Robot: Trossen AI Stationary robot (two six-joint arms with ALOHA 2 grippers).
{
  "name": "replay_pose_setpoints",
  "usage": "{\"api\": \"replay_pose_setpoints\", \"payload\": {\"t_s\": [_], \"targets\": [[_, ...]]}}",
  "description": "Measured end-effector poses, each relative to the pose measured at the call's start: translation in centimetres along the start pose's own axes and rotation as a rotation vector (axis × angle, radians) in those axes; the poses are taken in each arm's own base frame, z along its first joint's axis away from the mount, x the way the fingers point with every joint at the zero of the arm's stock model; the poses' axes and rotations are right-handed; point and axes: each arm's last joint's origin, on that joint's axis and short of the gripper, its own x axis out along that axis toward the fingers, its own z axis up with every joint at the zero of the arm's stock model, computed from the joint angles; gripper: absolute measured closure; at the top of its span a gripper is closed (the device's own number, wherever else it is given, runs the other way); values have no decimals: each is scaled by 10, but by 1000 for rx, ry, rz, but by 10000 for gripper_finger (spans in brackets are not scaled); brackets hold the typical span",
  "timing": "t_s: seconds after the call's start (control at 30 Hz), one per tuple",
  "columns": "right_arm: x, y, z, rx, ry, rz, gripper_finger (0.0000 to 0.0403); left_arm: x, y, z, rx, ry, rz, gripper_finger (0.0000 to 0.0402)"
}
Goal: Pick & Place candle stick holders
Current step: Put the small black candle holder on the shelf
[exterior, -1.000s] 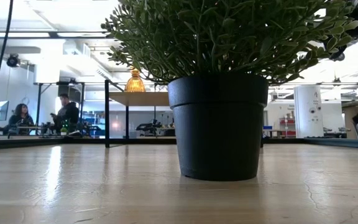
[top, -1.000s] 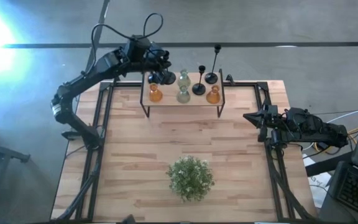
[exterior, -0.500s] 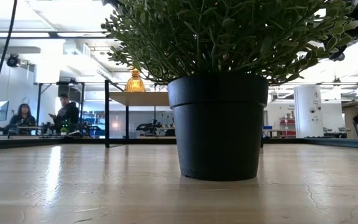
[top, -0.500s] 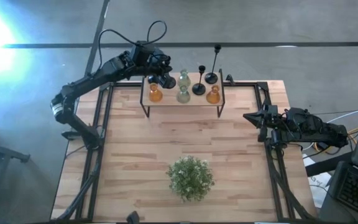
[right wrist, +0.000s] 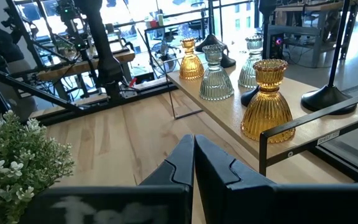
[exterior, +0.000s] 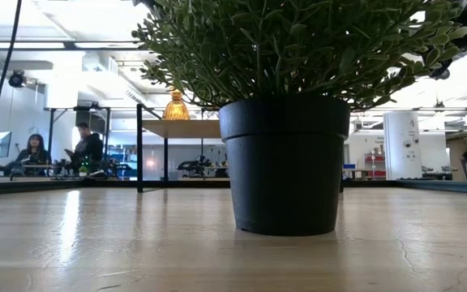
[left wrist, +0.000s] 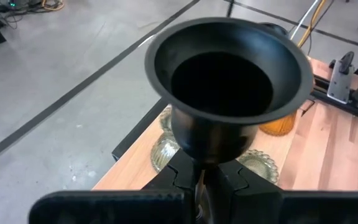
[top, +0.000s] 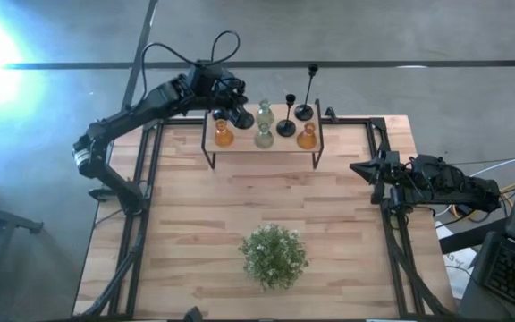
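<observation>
Over the far edge of the counter (top: 204, 224), in the high view, your left pincer (top: 237, 113) hangs above the left end of a small raised shelf (top: 262, 148), holding a black candle stick holder (top: 242, 116). On that shelf you have two amber glass holders (top: 223, 135) (top: 307, 137), two pale green glass holders (top: 265, 114) (top: 263, 137), a short black holder (top: 286, 127) and a tall black holder (top: 305, 110). The right pincer (top: 365, 169) waits at the counter's right edge, and a bushy potted plant (top: 274, 255) stands near the front.

In the low view, the plant's black pot (exterior: 285, 166) fills the middle; behind it you can see one amber holder (exterior: 176, 106) on the shelf, and people seated in the room beyond.

In the left wrist view, your pincer's fingers (left wrist: 182, 174) are clamped close together on the stem of the black holder (left wrist: 225, 87), its hollow candle cup turned toward the camera, with glass holders on the shelf below.

In the right wrist view, your right pincer's fingers (right wrist: 216, 165) are pressed together on nothing, pointing toward the shelf, well apart from it.
</observation>
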Motion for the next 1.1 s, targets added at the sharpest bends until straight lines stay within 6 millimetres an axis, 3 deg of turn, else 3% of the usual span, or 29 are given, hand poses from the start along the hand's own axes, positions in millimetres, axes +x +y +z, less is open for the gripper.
{"api": "replay_pose_setpoints", "payload": {"t_s": [0.63,1.1], "targets": [[0,0,0,0,0,1,394,22,3,-24,-12,12,56,385],[0,0,0,0,0,0,394,27,4,-32,-7,21,84,385]]}}
